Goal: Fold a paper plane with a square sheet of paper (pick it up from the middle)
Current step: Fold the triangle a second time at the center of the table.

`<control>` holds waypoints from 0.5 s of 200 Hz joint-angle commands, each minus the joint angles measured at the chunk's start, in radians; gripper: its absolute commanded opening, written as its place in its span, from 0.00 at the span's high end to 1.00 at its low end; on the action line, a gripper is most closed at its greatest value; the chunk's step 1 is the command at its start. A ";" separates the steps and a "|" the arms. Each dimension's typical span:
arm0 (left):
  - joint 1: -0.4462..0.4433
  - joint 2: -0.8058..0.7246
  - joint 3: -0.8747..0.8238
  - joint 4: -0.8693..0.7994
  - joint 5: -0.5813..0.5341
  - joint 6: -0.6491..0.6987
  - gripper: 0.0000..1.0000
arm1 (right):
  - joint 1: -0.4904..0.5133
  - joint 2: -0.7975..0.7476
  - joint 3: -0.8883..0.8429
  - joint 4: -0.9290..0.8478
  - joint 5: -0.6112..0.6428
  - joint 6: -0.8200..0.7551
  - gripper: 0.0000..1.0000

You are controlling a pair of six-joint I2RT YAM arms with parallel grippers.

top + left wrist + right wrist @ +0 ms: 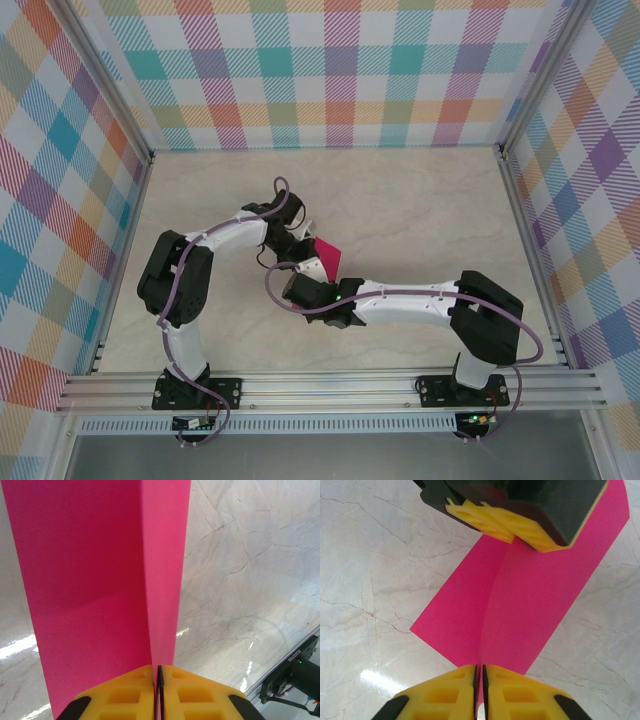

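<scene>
The square sheet of paper [327, 256] is magenta-pink and hangs above the table between both grippers, bent along a centre ridge. Seen from the left wrist, the paper [95, 580] rises from my left gripper [159, 669], whose yellow jaws are shut on the ridge. From the right wrist, the paper [530, 595] spreads to both sides of the ridge, and my right gripper [479, 668] is shut on its near edge. My left gripper [520, 527] pinches the ridge partway along. In the top view the left gripper [299, 239] and right gripper [314, 271] face each other closely.
The marble tabletop [400, 210] lies under the paper. Plaid walls [330, 70] close the back and sides. An aluminium rail [330, 385] runs along the near edge, and a black arm mount [292, 677] sits beside it.
</scene>
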 commanded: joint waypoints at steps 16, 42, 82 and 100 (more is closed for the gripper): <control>0.012 -0.037 0.031 -0.043 -0.026 -0.003 0.82 | 0.000 -0.050 -0.026 0.010 0.015 0.022 0.92; 0.019 -0.077 0.013 -0.036 -0.099 -0.032 0.64 | -0.019 -0.050 -0.036 0.043 -0.038 0.008 0.95; 0.051 -0.197 -0.063 0.001 -0.239 -0.104 0.53 | -0.090 -0.092 -0.108 0.169 -0.221 -0.009 0.97; 0.078 -0.257 -0.114 0.015 -0.313 -0.145 0.51 | -0.131 -0.115 -0.146 0.224 -0.304 -0.012 0.97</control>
